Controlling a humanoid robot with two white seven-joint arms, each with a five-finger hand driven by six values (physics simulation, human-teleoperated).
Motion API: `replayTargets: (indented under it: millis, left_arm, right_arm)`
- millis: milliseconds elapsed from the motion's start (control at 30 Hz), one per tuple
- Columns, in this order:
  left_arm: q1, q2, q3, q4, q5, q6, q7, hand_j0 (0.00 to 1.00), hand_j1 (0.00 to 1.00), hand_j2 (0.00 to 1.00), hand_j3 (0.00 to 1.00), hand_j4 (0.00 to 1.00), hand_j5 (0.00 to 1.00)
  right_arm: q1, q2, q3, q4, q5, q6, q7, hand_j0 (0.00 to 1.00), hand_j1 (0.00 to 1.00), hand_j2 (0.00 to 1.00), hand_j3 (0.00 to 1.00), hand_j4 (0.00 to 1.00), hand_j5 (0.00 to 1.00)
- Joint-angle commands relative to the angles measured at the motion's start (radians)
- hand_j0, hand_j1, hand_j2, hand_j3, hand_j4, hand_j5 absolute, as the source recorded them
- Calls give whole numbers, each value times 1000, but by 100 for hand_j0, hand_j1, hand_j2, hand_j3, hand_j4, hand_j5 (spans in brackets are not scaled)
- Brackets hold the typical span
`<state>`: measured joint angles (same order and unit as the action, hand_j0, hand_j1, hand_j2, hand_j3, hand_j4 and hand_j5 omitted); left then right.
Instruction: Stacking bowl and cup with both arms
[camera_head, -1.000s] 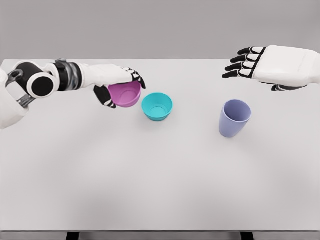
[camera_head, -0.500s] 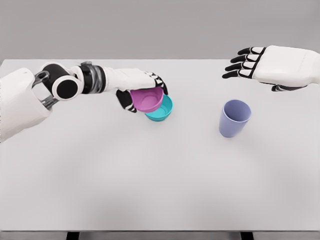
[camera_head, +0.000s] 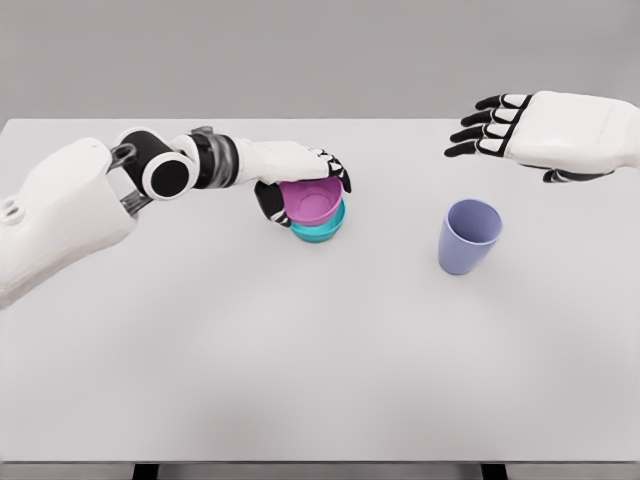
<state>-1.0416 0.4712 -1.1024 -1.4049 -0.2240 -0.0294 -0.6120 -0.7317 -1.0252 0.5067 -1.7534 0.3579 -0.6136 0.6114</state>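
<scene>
since half a second ago the left arm has reached further right, and the pink bowl (camera_head: 312, 200) has gone from over the teal bowl's far-left edge to just above it, still slightly to the far left. right side unchanged.

left robot hand (camera_head: 300, 184): fingers curled round the pink bowl, black fingertips (camera_head: 340, 172) over its far rim, thumb on the near-left wall. holding the bowl.

pink bowl: upright, held just above the teal bowl (camera_head: 322, 231), not yet nested. only the lower band of teal shows beneath it, mostly on the front and right.

right robot hand (camera_head: 520, 128): above the far right of the worktop (camera_head: 320, 350), palm down, fingers stretched out toward the left and relaxed, holding nothing. apart from the cup.

lavender cup (camera_head: 468, 236): upright on the worktop, mouth up, right of the bowls and well apart from them, below the right robot hand in the picture.

worktop: pale grey-white, dark legs just visible at the bottom edge.
</scene>
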Motion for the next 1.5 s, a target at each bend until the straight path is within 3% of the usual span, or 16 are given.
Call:
replayTargets:
  millis: [0, 500, 900, 933, 1000, 1067, 1467]
  left_arm:
    - [0, -13, -1, 21, 0, 0, 1, 67, 67, 67, 67, 67, 67]
    - [3, -40, -2, 86, -11, -1, 1, 68, 68, 68, 68, 68, 68]
    - [6, -46, -1, 87, -11, -3, 1, 70, 70, 70, 70, 70, 70]
    - [6, -46, -2, 87, -11, -3, 1, 73, 73, 73, 73, 73, 73]
    - [6, -46, -2, 87, -11, -3, 1, 93, 93, 93, 93, 93, 93]
    - [8, -46, -2, 87, -11, -3, 1, 99, 99, 99, 99, 99, 99]
    - [2, -32, -1, 76, -3, -64, 1, 100, 100, 100, 100, 100, 100]
  right_arm:
    - [0, -1, 0, 0, -4, 3, -1, 100, 100, 100, 100, 100, 100]
    - [-2, -1, 1, 0, -4, 3, -1, 100, 100, 100, 100, 100, 100]
    - [0, -1, 1, 0, -4, 3, -1, 100, 100, 100, 100, 100, 100]
    - [0, -1, 1, 0, -4, 3, -1, 100, 100, 100, 100, 100, 100]
    - [0, -1, 1, 0, -4, 3, -1, 100, 100, 100, 100, 100, 100]
    - [0, -1, 1, 0, -4, 3, -1, 100, 100, 100, 100, 100, 100]
    - [2, -1, 1, 0, -4, 3, -1, 100, 100, 100, 100, 100, 100]
